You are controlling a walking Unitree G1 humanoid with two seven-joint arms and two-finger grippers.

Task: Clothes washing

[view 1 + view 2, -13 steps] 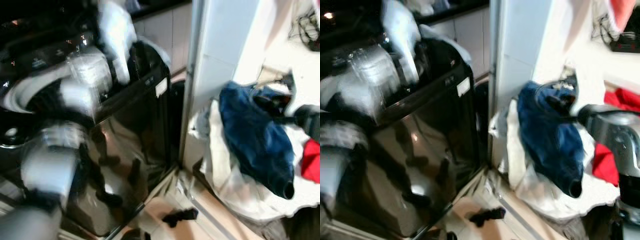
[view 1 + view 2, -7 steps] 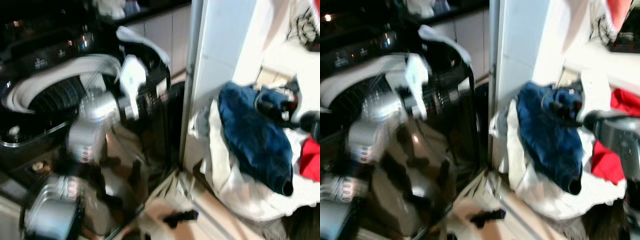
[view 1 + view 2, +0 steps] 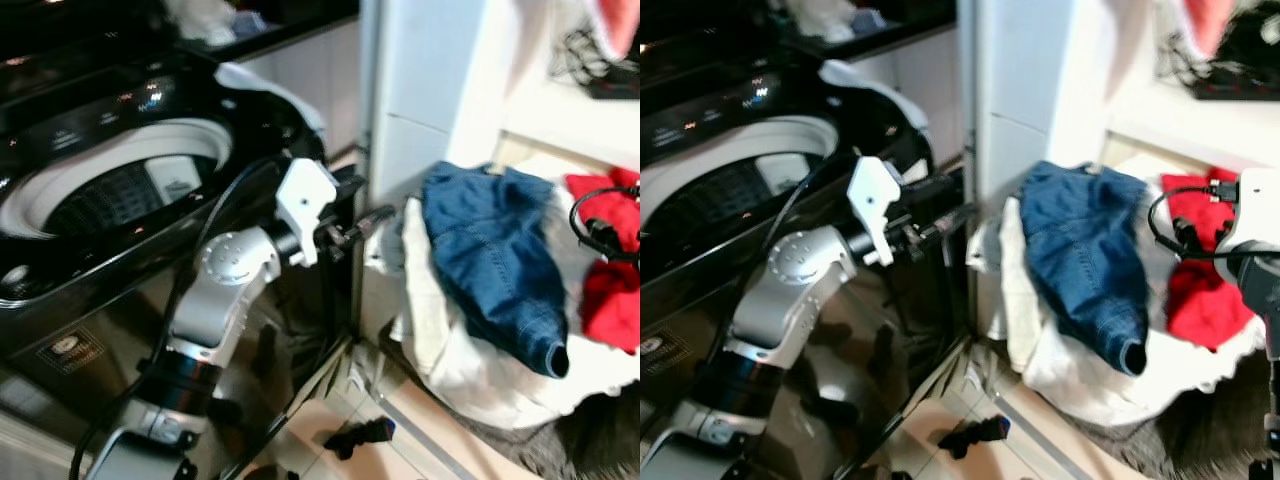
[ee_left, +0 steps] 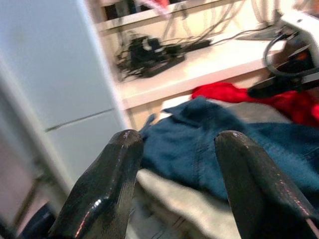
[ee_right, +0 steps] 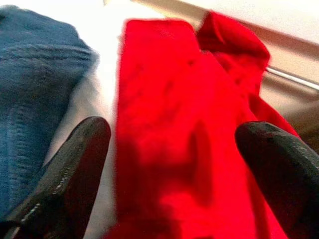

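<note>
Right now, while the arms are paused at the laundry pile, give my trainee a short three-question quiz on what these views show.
1. True or false: the right gripper is open over the red garment.
2. Which garment lies on top of the white sheet? A) blue jeans B) green towel C) black coat
3. Fill in: the left gripper points from the washing machine toward the ____ pile.

Key: 1 true; 2 A; 3 laundry
</note>
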